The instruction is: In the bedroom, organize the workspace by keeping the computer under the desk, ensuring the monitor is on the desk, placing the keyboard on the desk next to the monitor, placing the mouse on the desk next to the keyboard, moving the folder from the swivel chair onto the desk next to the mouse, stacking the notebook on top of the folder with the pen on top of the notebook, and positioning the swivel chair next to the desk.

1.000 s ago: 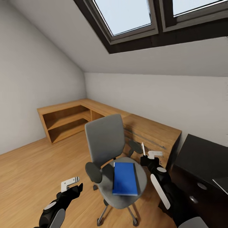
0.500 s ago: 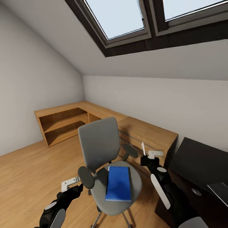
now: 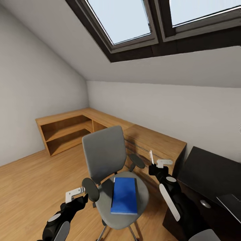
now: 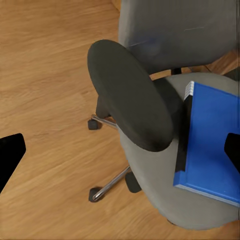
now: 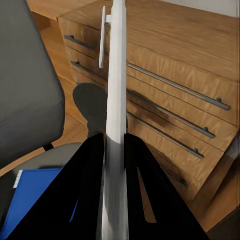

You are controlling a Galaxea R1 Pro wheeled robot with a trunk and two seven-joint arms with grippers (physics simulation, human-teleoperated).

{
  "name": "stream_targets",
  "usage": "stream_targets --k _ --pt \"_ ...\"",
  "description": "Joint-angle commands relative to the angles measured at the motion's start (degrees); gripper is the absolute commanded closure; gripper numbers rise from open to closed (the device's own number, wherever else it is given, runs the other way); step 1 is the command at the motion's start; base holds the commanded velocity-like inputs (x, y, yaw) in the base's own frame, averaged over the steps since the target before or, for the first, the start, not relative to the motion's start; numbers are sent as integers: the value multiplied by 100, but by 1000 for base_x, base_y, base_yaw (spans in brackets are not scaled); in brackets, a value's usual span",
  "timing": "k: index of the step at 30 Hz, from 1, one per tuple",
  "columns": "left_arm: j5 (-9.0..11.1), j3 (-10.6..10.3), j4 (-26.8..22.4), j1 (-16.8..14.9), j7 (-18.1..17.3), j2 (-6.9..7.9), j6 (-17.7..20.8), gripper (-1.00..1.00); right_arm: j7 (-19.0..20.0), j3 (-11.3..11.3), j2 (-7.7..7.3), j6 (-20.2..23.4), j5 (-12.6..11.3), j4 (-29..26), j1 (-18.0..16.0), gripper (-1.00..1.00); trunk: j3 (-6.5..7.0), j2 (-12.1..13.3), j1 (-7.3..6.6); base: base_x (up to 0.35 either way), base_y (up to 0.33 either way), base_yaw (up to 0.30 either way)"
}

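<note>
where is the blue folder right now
The folder lies flat on the swivel chair seat in the head view's lower centre, between the left gripper and the right gripper.

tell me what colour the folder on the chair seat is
Bright blue folder, clearest in the head view.

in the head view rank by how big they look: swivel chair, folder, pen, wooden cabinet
1. wooden cabinet, widest span though farther off
2. swivel chair
3. folder
4. pen, a thin sliver gripped in the right tool
</note>
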Motion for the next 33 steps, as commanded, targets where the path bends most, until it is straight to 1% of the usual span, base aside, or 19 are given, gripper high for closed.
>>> stream_targets --k 1,6,12,21,24,25,29,30,31,33 --pt "60 -14 -9 -4 59 6 8 -100 -59 5 -8 13 -67 -8 -6 100 11 37 -22 0 0 -179" --pt "59 -14 -9 -4 59 6 8 -100 -59 -188 -9 26 -67 -11 -6 100 101 237 -132 0 0 -232" --pt "58 -14 -9 -4 59 6 8 -100 -59 -250 -9 30 -67 -14 -6 100 209 478 -264 0 0 -255" --pt "58 -14 -9 -4 59 6 8 -100 -59 -422 -9 35 -67 -24 -6 100 370 839 -461 0 0 -259" --pt "58 -14 -9 -4 59 6 8 -100 -59 -527 -9 35 -67 -26 -6 100 424 959 -527 0 0 -260" --pt "58 -14 -11 -4 57 6 8 -100 -59 -601 -9 37 -67 -26 -6 100 442 999 -549 0 0 -260" --pt "64 -16 -29 -4 41 6 8 -100 -59 -716 -9 38 -67 -27 -6 100 514 1160 -637 0 0 -260" --pt "65 -23 -54 -4 37 6 8 -100 -59 -743 -9 39 -67 -23 -5 100 532 1200 -659 0 0 -261" --pt "65 -93 -87 -4 34 6 8 -100 -59 -761 -7 39 -67 -20 -6 100 550 1240 -681 0 0 -261" --pt "63 -162 -110 -4 34 6 8 -100 -57 -767 -4 39 -64 -15 -5 100 568 1280 -703 0 0 -261"
